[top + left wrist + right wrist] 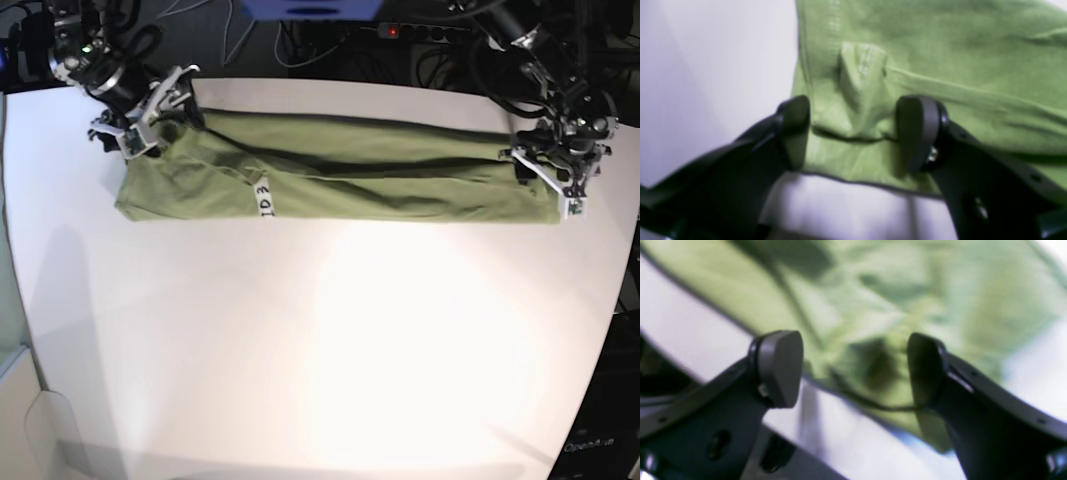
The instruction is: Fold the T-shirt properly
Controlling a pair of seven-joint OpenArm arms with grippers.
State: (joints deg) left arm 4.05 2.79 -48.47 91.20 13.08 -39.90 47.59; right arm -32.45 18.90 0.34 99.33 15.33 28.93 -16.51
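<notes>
The olive-green T-shirt (350, 175) lies as a long narrow band across the far part of the white table (320, 350), with its white tag (263, 198) facing up left of centre. My left gripper (560, 185) is at the band's right end. In the left wrist view it (853, 133) is open, its fingers (917, 133) on either side of a raised fold at the hemmed corner (860, 86). My right gripper (140, 125) is at the band's left end. In the right wrist view it (853, 370) is open over blurred green cloth (873, 306).
Dark cables and a power strip (400, 30) lie behind the table's far edge. The table's right edge (625, 300) curves in towards the front. A pale panel (15, 390) stands at the left.
</notes>
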